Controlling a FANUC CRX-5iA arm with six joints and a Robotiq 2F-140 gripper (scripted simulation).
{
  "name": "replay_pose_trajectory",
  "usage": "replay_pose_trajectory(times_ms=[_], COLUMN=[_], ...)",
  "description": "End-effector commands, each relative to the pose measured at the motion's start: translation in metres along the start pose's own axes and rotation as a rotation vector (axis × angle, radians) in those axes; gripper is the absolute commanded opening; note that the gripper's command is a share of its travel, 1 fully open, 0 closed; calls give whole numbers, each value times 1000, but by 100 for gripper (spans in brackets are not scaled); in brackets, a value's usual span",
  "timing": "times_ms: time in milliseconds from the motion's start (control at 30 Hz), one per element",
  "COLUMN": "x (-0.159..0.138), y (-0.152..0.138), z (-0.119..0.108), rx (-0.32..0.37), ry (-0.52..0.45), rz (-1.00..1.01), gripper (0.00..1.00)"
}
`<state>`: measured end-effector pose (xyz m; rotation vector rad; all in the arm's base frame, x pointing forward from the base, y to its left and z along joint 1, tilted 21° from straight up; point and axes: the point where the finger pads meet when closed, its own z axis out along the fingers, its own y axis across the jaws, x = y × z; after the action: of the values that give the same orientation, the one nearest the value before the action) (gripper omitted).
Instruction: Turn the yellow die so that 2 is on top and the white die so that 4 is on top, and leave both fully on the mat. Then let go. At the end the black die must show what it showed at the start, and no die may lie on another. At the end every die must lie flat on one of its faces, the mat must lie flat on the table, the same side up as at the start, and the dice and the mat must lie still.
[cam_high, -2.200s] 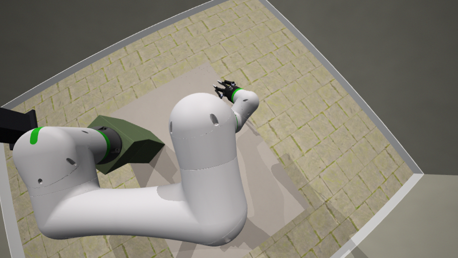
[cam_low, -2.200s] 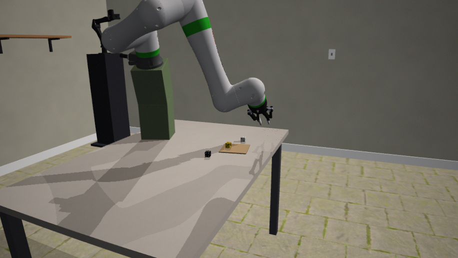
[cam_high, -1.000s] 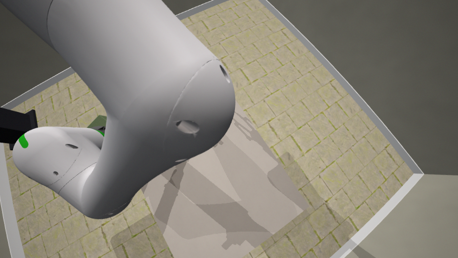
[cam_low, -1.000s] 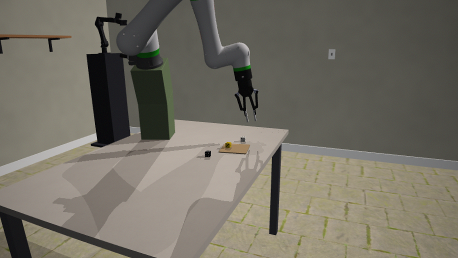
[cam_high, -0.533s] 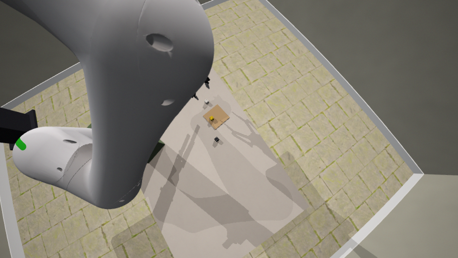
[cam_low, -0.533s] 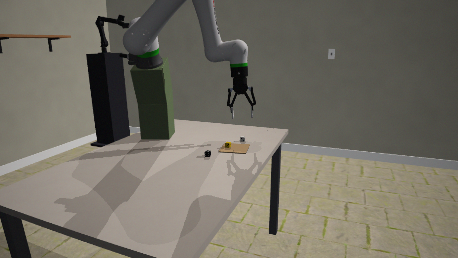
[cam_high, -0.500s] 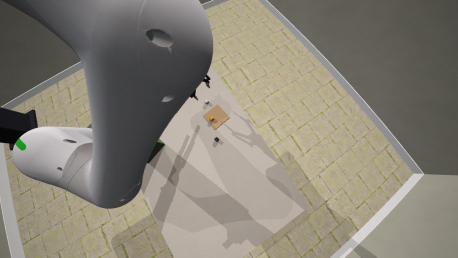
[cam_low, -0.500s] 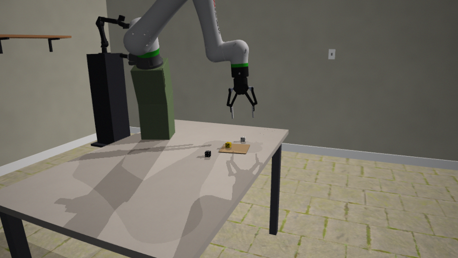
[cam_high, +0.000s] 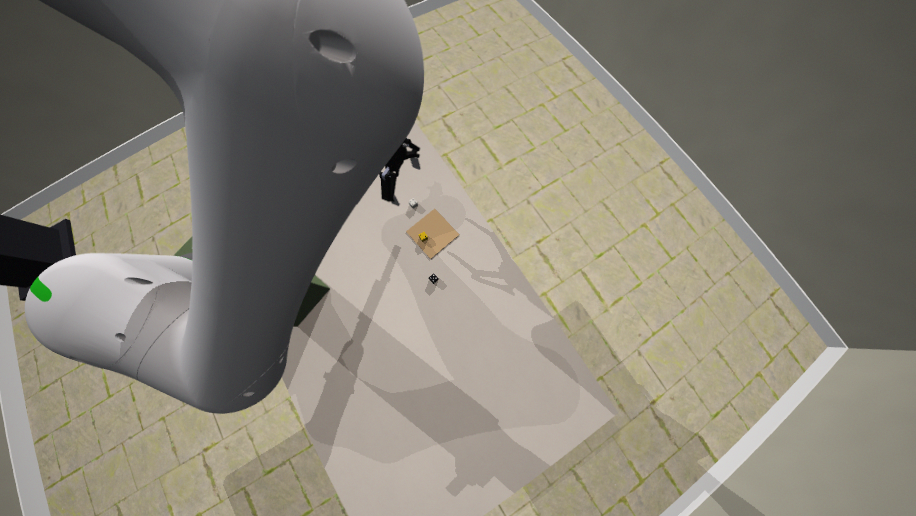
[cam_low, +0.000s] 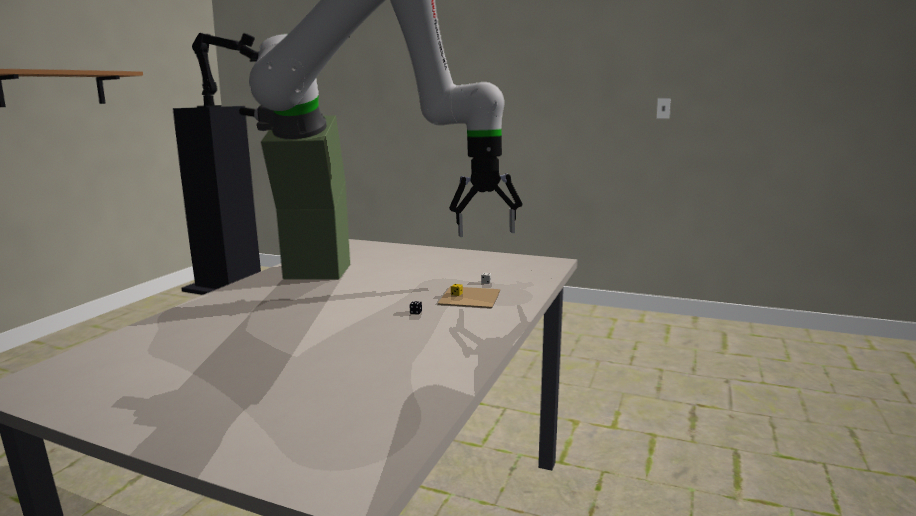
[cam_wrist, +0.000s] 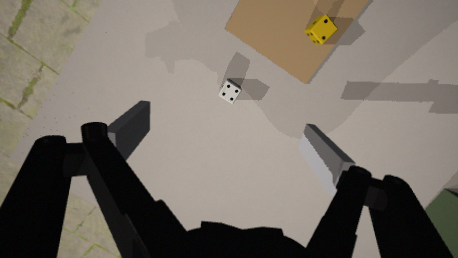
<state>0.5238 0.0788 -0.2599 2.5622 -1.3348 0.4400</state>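
The brown mat (cam_low: 469, 296) lies flat on the table near its far edge. The yellow die (cam_low: 456, 290) sits on the mat; it also shows in the wrist view (cam_wrist: 321, 29) and in the top view (cam_high: 423, 237). The white die (cam_wrist: 230, 91) lies on the bare table just off the mat with 4 on top; it also shows in the exterior view (cam_low: 485, 278). The black die (cam_low: 416, 307) lies on the table off the mat's other side. My gripper (cam_low: 485, 225) is open and empty, high above the white die.
The arm's green pedestal (cam_low: 308, 198) and a black column (cam_low: 214, 195) stand at the back of the table. The table's far edge (cam_low: 564, 269) is close to the white die. The arm's big links block much of the top view.
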Motion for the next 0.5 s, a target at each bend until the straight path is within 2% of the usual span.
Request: replay_pose_trajectory(times_ms=[0,100,133,467], x=[1,1,2,4], y=[0,0,0,1], z=[4,5,8,16], rx=[-19,-19,-18,-15], ry=[-16,-16,-17,-19], rz=[-172,-200,-308,-644], gripper=[100,100,100,100])
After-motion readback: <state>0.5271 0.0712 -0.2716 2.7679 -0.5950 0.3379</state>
